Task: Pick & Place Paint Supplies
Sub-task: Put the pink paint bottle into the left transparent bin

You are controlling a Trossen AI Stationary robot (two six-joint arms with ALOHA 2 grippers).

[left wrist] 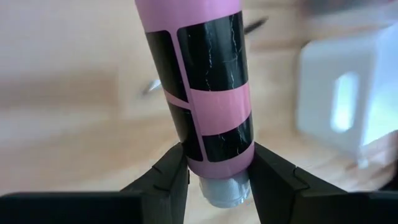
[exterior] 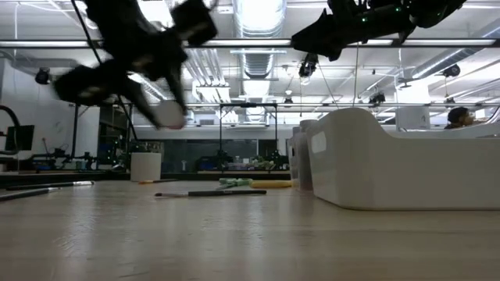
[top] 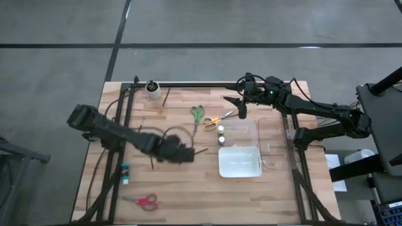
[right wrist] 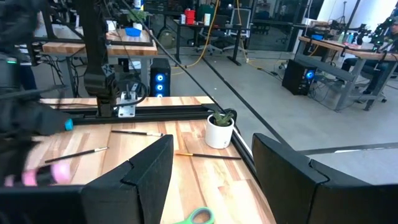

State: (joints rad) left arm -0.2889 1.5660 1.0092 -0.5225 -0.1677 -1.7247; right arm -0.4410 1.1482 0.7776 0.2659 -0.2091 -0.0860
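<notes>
- Left gripper (left wrist: 214,177): fingers closed on a pink paint bottle with black label panels (left wrist: 205,87), pinched near the pale cap (left wrist: 224,193). In the high view this gripper (top: 179,154) sits left of centre, over bare wood, blurred.
- Right gripper (right wrist: 211,180): jaws apart, holding nothing. In the high view it (top: 242,107) hangs at upper centre-right, above the far edge of the table (top: 188,194).
- Destination, judged: the white tray (top: 239,161) at centre-right, with a clear tray (top: 276,144) just beside it. Two small bottles (top: 221,135) stand beside the white tray's upper-left corner.
- Remaining supplies: green scissors (top: 197,114) and yellow scissors (top: 211,121) at upper centre, red scissors (top: 145,201) at lower left, teal bottle (top: 125,171) at left, a few brushes lying flat in the low view.
- Recommendation: the grip sits at the cap end, so the long body may swing; carry it level and slowly.
- Recommendation: clear the tray wall before lowering, and release only once the bottle rests inside.
- Risk: knocking over the two standing bottles on approach.
</notes>
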